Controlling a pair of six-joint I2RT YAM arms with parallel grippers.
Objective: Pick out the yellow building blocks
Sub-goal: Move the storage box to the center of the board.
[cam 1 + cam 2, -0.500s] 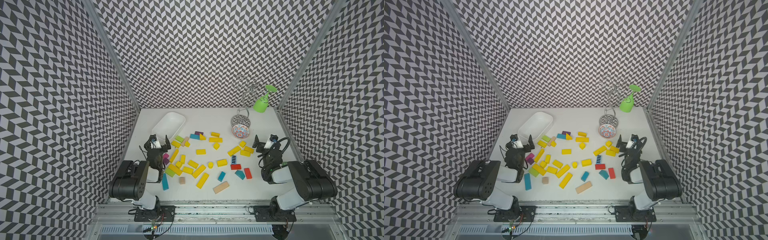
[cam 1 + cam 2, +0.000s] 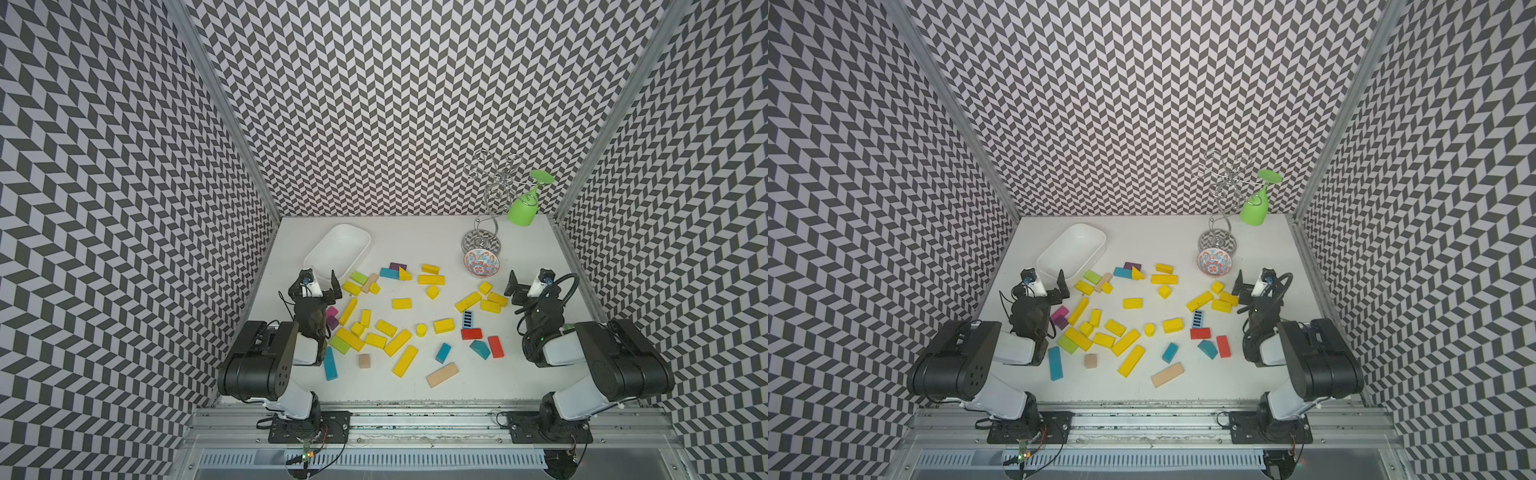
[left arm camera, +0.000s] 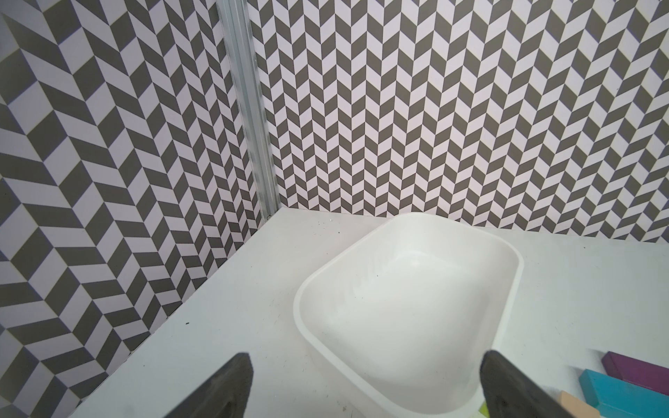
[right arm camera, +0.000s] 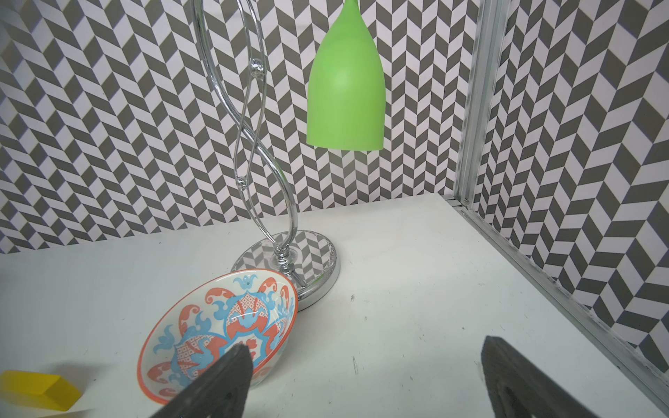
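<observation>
White tabletop [image 2: 415, 241] matches a moment ago: yellow building blocks [image 2: 398, 343] lie scattered beside the empty white tray [image 2: 337, 251], none inside, left gripper [image 3: 365, 356] near the tray and right gripper [image 4: 364, 343] far from it both gaping empty, so sorting seemingly hasn't begun.

Bench count, same in both top views:
- yellow building blocks [image 2: 397, 343]: 21. That's 5 long bars, 1 cylinder [image 2: 421, 330], 1 wedge [image 2: 405, 274], the rest short bricks and cubes
- teal blocks [image 2: 330, 363]: 4
- unpainted wooden blocks [image 2: 442, 374]: 3
- lime-green blocks [image 2: 340, 345]: 2
- red blocks [image 2: 496, 347]: 2
- purple block [image 2: 398, 266]: 1
- blue-and-black striped block [image 2: 468, 319]: 1
- magenta block [image 2: 331, 311] near the left edge: 1. A darker purple piece touches it, partly hidden; can't tell if it's a separate block
- white tub [image 2: 338, 249]: 1
- patterned bowl [image 2: 481, 262]: 1
- chrome glass rack [image 2: 482, 240]: 1
- green wine glass [image 2: 521, 210] hanging on the rack: 1
</observation>
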